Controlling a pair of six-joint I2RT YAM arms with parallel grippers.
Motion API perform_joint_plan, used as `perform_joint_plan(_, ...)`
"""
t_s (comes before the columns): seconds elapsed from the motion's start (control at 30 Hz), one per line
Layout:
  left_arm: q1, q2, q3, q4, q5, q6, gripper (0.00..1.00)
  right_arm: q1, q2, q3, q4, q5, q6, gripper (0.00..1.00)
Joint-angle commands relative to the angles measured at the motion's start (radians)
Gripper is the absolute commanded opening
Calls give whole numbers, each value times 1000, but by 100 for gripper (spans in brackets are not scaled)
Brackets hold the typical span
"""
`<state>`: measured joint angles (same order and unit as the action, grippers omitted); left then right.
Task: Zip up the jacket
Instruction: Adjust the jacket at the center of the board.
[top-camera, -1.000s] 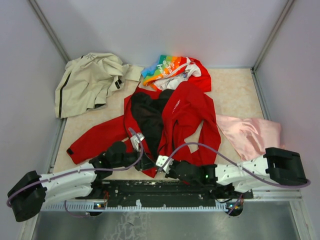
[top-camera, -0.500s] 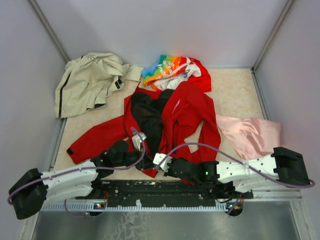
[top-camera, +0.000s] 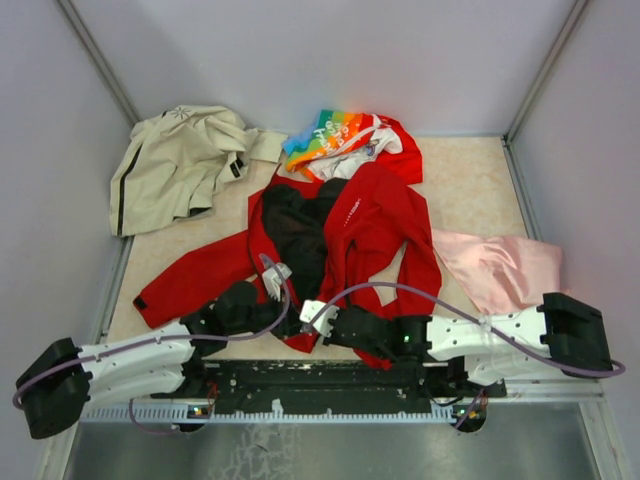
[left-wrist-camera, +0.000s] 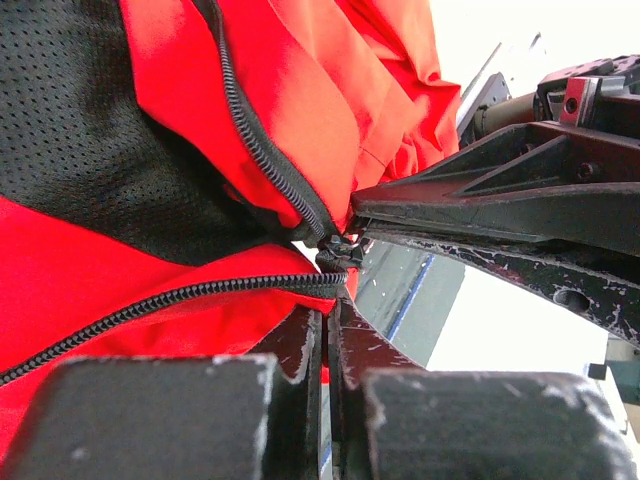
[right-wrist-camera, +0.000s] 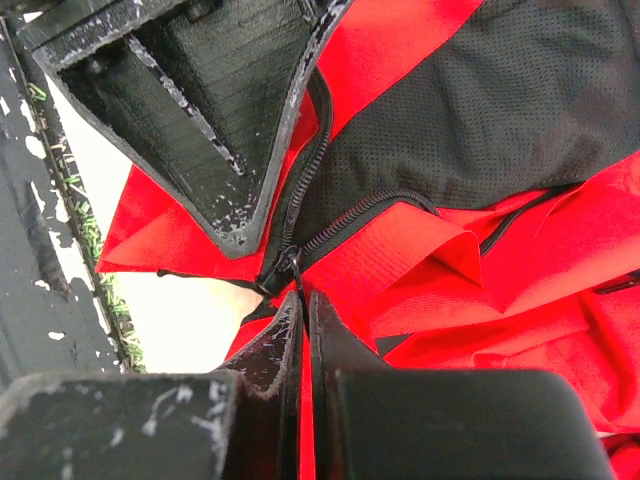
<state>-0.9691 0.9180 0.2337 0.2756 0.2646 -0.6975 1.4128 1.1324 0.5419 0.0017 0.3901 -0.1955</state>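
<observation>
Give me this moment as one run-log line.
left gripper: shut on jacket hem | right gripper: shut on hem | zipper slider: at bottom | jacket: unzipped

The jacket (top-camera: 385, 225) is seen to be made of smooth, faintly glossy red cloth, lined with matt black mesh lining (left-wrist-camera: 90, 130).

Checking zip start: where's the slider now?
The slider is at the jacket's near hem, bottom centre of the top view, where the tooth rows meet, just past the left gripper and right gripper tips in both wrist views.
</observation>
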Motion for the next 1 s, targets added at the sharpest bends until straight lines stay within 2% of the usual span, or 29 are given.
perform_joint_plan(0.0,-20,-29,21,-157,-41,42,0,-30,-33,75,42,92,-48,0)
perform_joint_plan(0.23,-46,31,36,-167,-4,71,0,-70,-8,94,73,206,-62,0)
perform_joint_plan(0.4,-78,68,41,-133,4,73,0,-81,26,105,146,169,-89,0)
perform_joint_plan(0.53,-79,5,25,-138,-66,27,1,-83,51,128,131,102,-66,0)
perform_joint_plan(0.67,-79,-133,-15,-178,-205,-42,10,-82,66,143,110,37,-4,0)
perform_joint_plan(0.8,-78,-289,-42,-235,-299,-107,25,-80,108,157,101,-16,44,0)
perform_joint_plan(0.97,-79,-414,-61,-288,-334,-180,39,-64,156,181,109,-52,76,0)
